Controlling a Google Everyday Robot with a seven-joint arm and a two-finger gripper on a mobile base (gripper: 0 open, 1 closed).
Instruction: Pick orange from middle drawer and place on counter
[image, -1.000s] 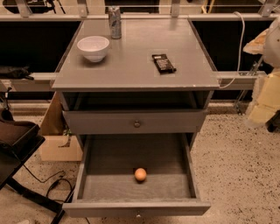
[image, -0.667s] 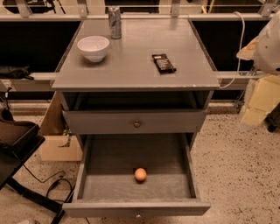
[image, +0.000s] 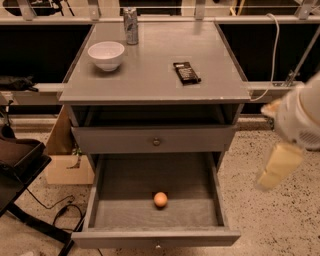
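Note:
The orange (image: 160, 199) lies on the dark liner near the front middle of the open middle drawer (image: 125, 197). The counter (image: 150, 75) is the grey top of the cabinet. My arm comes in from the right edge, blurred, and its gripper (image: 278, 169) hangs beside the cabinet's right side. It is above and well to the right of the orange, outside the drawer, touching nothing.
On the counter stand a white bowl (image: 106, 54), a metal can (image: 131, 26) and a black snack bar (image: 186, 72). A partly open drawer with a round knob (image: 156, 141) sits above the open drawer. A cardboard box (image: 65, 160), black frame (image: 20, 170) and cables (image: 60, 212) are left.
My arm has moved further into view from the right edge, leftward and lower, toward the cabinet's right side. The orange and the counter objects have not moved.

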